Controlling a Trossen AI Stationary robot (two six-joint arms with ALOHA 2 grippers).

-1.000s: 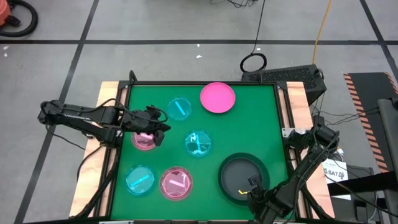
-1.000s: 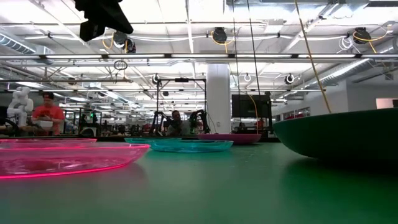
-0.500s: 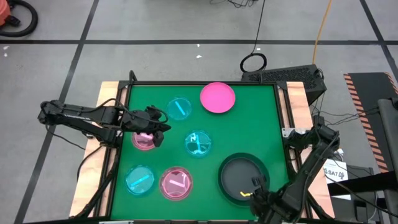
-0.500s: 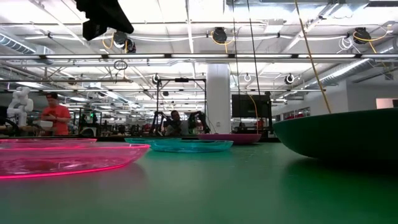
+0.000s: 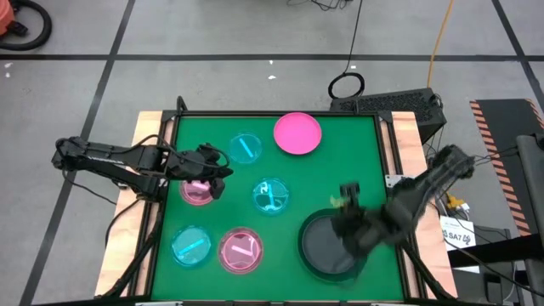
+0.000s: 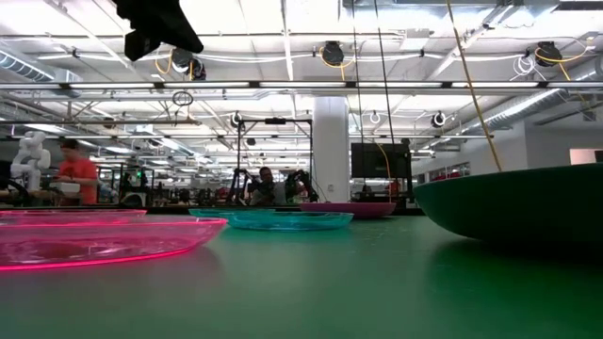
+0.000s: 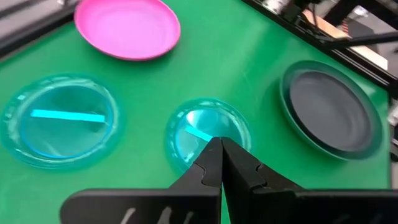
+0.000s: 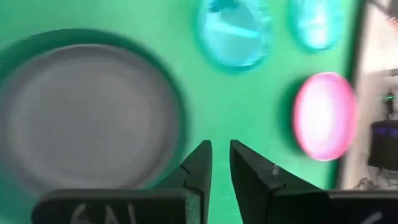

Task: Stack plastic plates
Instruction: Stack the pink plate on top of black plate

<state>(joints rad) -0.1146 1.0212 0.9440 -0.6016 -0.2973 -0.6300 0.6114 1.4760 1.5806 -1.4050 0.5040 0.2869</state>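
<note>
This is a large robotics lab or industrial workshop hall. The low view looks across the green table (image 6: 311, 282) into a wide open room with a high ceiling (image 6: 283, 38) of pipes, beams and strip lights, a white pillar (image 6: 331, 146), dark metal frames (image 6: 273, 151) and a dark screen (image 6: 380, 160). People (image 6: 77, 171) stand at stations far back. From above, the grey floor (image 5: 212, 34) carries dark tape lines and loose cables (image 5: 347, 85).

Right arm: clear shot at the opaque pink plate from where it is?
Probably yes. The right gripper hovers above the black plate, and the opaque pink plate lies uncovered with only bare green table between them.
</note>
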